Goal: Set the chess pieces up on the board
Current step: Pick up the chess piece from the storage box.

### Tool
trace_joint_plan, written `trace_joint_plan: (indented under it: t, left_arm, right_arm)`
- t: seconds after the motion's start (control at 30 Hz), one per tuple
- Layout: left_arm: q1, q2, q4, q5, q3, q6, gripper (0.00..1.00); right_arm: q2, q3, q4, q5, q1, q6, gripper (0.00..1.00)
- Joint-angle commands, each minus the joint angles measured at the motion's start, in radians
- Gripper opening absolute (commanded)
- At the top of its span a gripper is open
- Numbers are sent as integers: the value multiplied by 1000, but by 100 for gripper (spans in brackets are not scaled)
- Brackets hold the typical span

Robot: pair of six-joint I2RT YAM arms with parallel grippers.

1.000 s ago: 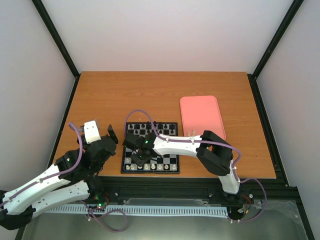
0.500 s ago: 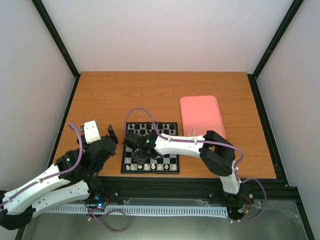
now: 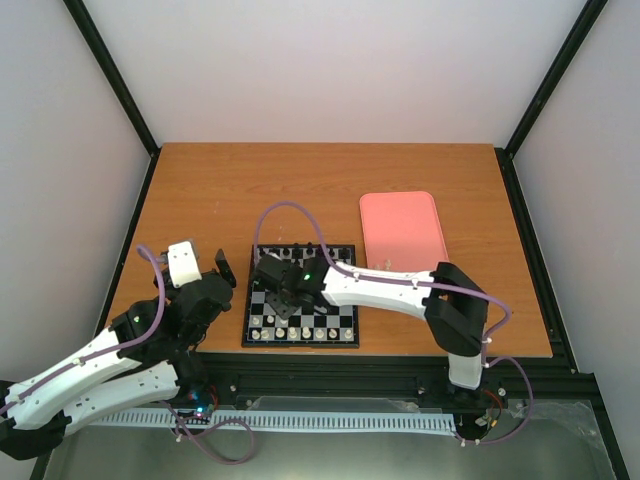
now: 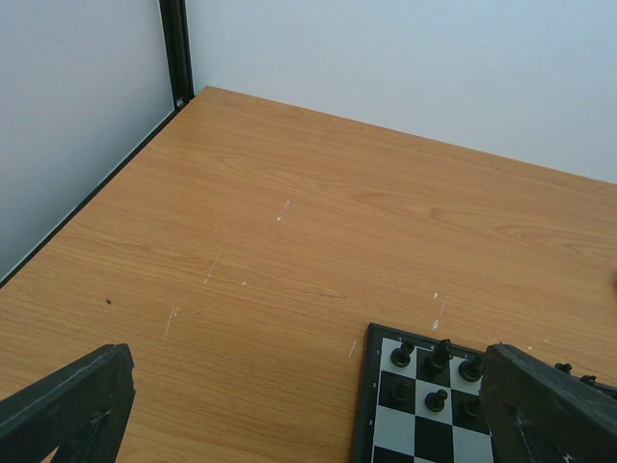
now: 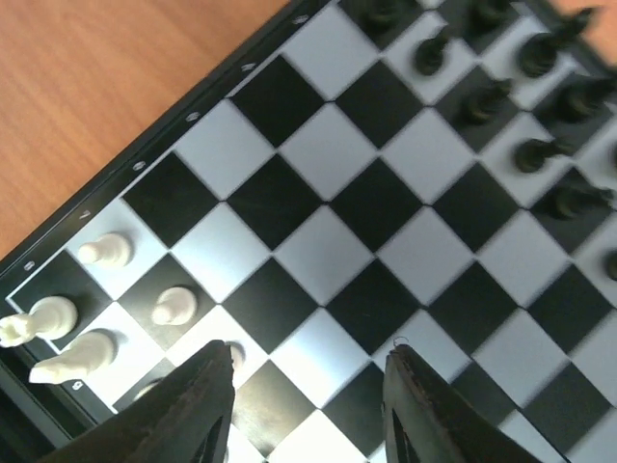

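Right hand (image 5: 304, 355) is over the board (image 5: 376, 203), jaws partly apart, empty. White pieces (image 5: 174, 307) sit in its near rows. One pawn (image 5: 232, 353) is just beside a finger, so any sideways drift topples it. Left hand (image 4: 307, 386) is wide open over the desk (image 4: 289, 193).

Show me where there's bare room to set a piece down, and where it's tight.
Free: the table between the back wall and the board, the wood left of the board, the board's middle rows, and the visible part of the pink tray. Crowded: the white pieces in the near rows, the black pieces in the far rows, and under the right tool.
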Motion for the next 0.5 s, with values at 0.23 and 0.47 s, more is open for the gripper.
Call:
trace_joint_plan:
  t: [0.23, 0.47]
  left_arm:
    - [5, 21, -5, -16, 31, -6, 100]
    - [5, 25, 24, 3, 24, 16, 100]
  right_arm:
    - [-239, -171, -53, 177, -271, 45, 57]
    - [-258, -287, -32, 154, -510, 29, 55]
